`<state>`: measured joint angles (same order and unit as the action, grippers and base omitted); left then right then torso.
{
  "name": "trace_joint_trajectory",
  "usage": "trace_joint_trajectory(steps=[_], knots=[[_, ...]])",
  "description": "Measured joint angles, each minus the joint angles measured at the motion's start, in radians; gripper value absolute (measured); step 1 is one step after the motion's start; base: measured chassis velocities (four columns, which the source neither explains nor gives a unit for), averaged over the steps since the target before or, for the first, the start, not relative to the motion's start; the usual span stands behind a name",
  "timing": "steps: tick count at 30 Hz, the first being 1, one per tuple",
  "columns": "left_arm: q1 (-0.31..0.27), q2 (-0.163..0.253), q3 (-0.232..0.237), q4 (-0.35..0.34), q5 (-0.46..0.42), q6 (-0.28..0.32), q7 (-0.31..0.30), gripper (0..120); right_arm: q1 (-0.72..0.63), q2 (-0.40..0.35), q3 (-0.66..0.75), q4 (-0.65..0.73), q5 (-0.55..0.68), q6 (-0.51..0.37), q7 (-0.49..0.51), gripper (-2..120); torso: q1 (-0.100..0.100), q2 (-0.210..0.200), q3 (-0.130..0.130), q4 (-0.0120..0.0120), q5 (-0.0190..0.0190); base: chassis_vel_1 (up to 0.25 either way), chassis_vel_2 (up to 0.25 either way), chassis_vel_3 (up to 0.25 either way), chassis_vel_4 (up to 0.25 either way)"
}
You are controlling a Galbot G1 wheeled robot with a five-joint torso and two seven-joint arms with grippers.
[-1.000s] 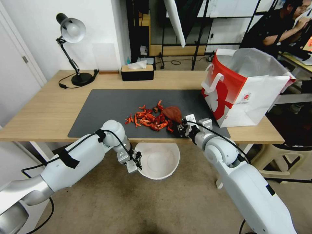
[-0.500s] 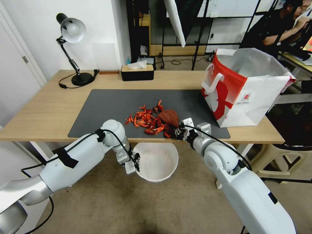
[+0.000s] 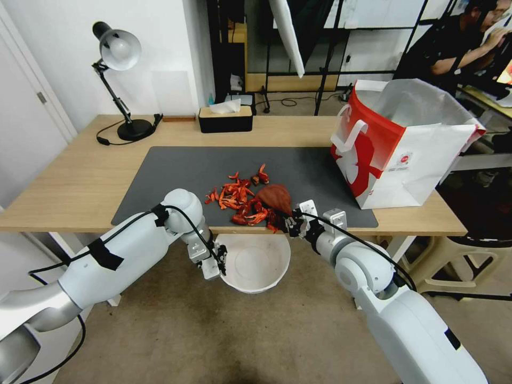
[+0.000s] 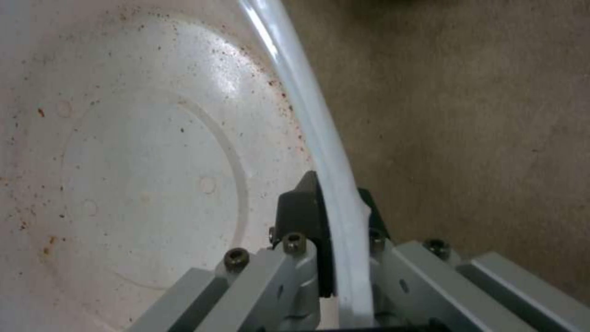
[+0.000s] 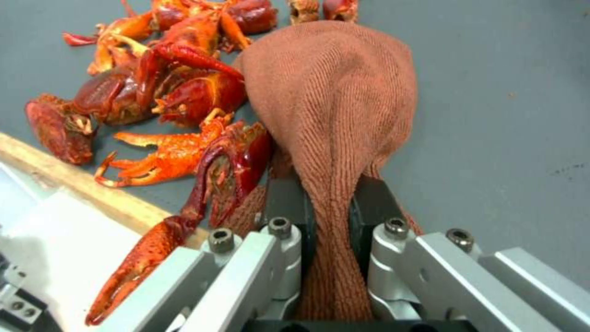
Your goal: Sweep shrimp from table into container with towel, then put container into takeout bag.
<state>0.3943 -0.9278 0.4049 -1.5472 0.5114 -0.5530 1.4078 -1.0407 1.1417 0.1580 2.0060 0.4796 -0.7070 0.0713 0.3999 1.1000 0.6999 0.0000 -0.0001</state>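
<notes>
Since one second ago, the right gripper point(image 3: 290, 223) has drawn the towel point(image 3: 275, 196) toward the near table edge and slightly leftward, crowding the shrimp point(image 3: 242, 200) toward that edge; the container point(image 3: 255, 262) has risen a little in the frame beneath it.

Nearest, at lower centre of the head view, beige carpet floor point(image 3: 213, 330) lies under both arms. The left gripper point(image 3: 220, 260) is clamped on the container's rim; the left wrist view shows the black fingers point(image 4: 301, 207) pinching the white wall from both sides. The container hangs below the table's front edge, open side up, its inside speckled with red flecks.

At the front edge of the table point(image 3: 80, 181), the right gripper is closed on a bunched tail of the towel point(image 5: 335, 110), whose rounded body rests on the dark grey mat point(image 3: 176, 170). Shrimp point(image 5: 172, 92) lie against the towel's left side, with one claw overhanging the wood edge.

At centre right stands the takeout bag point(image 3: 397, 154), upright and open-topped, well apart from the shrimp.

Farther back, a black tissue box point(image 3: 225, 118) sits at the table's rear edge and a desk lamp point(image 3: 118, 53) in the upper left. Behind these are a white wall and dark shelving.
</notes>
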Motion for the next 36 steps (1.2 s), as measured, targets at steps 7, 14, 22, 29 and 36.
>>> trace_joint_trajectory(steps=[7,14,22,29,36], knots=[[-0.003,0.000,0.000,0.002,0.001,0.000,-0.001,0,-0.020,-0.002,-0.004,0.025,-0.013,0.000,-0.008,7,0.000,0.000,0.000,-0.0001,0.0000,0.000,0.000,0.000,0.000],[-0.003,0.009,-0.001,0.007,0.002,-0.002,-0.002,0,-0.041,0.003,-0.007,0.041,-0.031,0.001,-0.018,7,0.000,0.000,0.000,0.0000,0.0000,0.000,0.000,0.000,0.000],[-0.004,0.025,-0.009,0.010,0.000,-0.005,-0.007,0,-0.065,-0.005,-0.011,0.064,-0.044,0.003,-0.030,7,0.000,0.000,0.000,0.0000,0.0000,0.000,0.000,0.000,0.000],[-0.002,0.037,-0.016,0.012,-0.001,-0.009,-0.009,0,-0.080,-0.014,-0.007,0.081,-0.045,0.004,-0.033,7,0.000,0.000,0.000,0.0000,0.0000,0.000,0.000,0.000,0.000],[-0.003,0.044,-0.017,0.010,-0.002,-0.010,-0.009,0,-0.100,-0.022,-0.005,0.106,-0.052,0.005,-0.042,7,0.000,0.000,0.000,-0.0001,0.0001,0.000,0.000,0.000,0.000]])
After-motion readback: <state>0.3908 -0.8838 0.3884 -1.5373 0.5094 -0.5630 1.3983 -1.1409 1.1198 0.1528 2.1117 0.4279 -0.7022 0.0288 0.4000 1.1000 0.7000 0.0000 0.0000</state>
